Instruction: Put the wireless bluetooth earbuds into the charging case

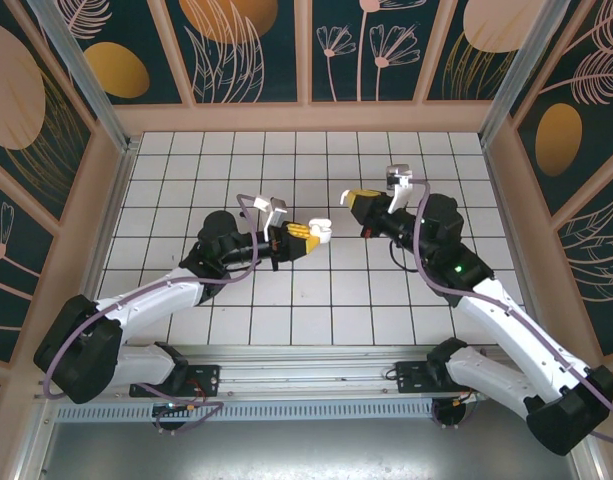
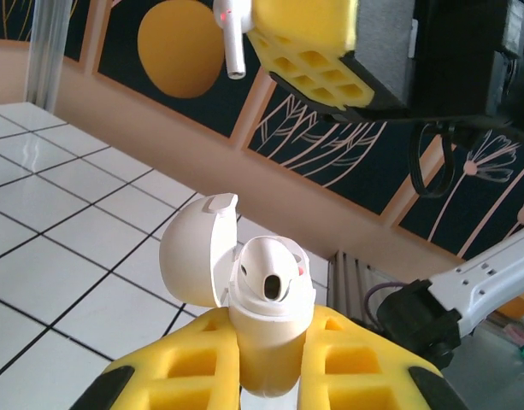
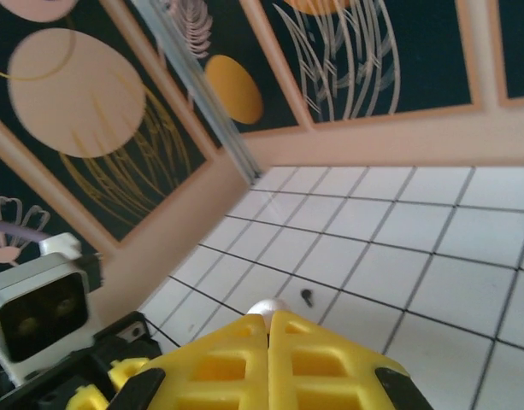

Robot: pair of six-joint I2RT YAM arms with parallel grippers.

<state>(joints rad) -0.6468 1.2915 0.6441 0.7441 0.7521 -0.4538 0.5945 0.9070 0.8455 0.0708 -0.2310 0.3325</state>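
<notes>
Holding white egg-shaped plastic charging case (image 2: 266, 320) upright, lid (image 2: 193, 256) open at 10 o'clock, left gripper (image 1: 304, 237) clenched its base, presenting socket (image 2: 274, 286). Right gripper (image 3: 268, 329) pinched white stemmed earbud (image 2: 234, 41), stem down, at 12 o'clock, apart from case: judged pre-insertion alignment.

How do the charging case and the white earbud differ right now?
The charging case is rounded, its lid flipped open; the white earbud is far smaller, with a thin stem. The left gripper clamps the case; the right gripper pinches the earbud, apart from the case. Both are white and held off the table.
</notes>
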